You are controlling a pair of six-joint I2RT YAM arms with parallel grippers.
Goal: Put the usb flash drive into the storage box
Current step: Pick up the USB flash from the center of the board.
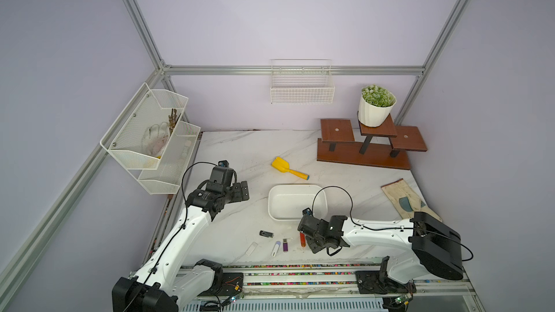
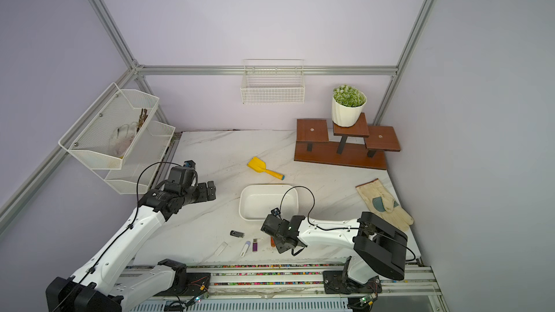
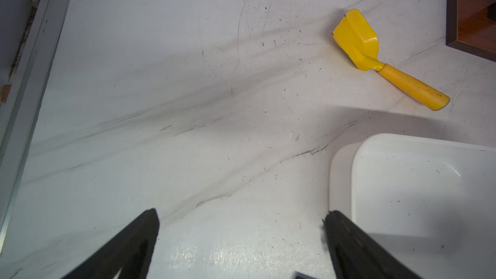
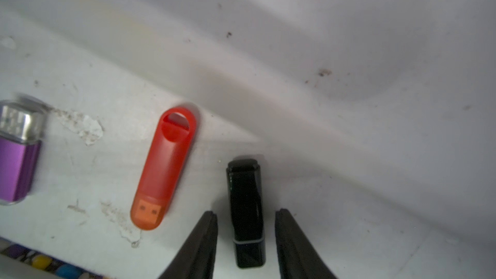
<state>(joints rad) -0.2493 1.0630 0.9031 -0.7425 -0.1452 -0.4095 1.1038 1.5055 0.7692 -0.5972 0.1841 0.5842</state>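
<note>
1. Right wrist view: my right claw straddles the black drive, a finger along each long side. Small gaps show on both flanks, so I'm released and gripping nothing yet.
2. I judge this stance suits pinching its narrow width.
3. The drive lies flat on the table, outside the box, just beside the red drive. A purple drive lies further off.
4. My left claw hangs wide open beside the box, likely parked to leave the way clear.
5. No brand or writing is readable on any drive.
</note>
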